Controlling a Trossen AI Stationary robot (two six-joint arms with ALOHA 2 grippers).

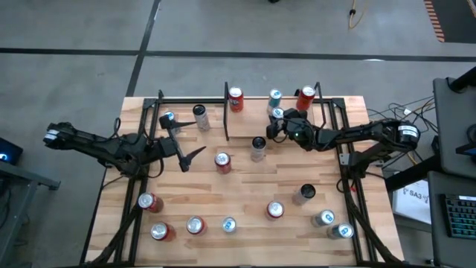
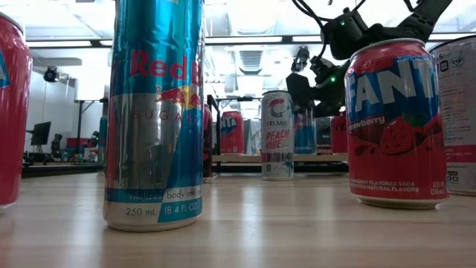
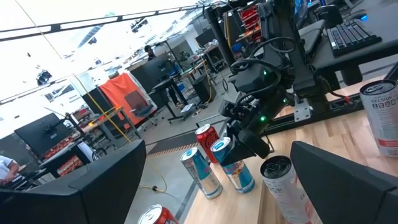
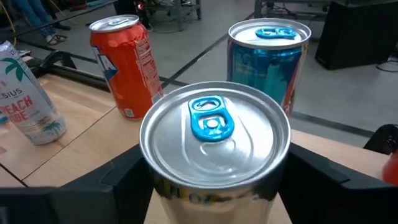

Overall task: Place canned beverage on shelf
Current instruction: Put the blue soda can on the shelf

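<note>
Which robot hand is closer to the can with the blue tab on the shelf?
The right. The right gripper has its fingers on either side of the blue-tab can nearer the front of the shelf. The left gripper hangs open over the table's left side, far away from it.

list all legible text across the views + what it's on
"Red B…", "SUGAR…", "250 mL (8.4 FL OZ)": tall blue-silver can, low view.
"…ANTA", "strawberry", "FLAVORED SODA": red can, low view.
"CELSIUS", "PEACH VIBE": white can, low view.
"…SIUS", "…EACH …IDE": white can, right wrist view.
"CELSIUS": white can, left wrist view.
Other cans' print and all labels in the high view: too small or blurred.
</note>
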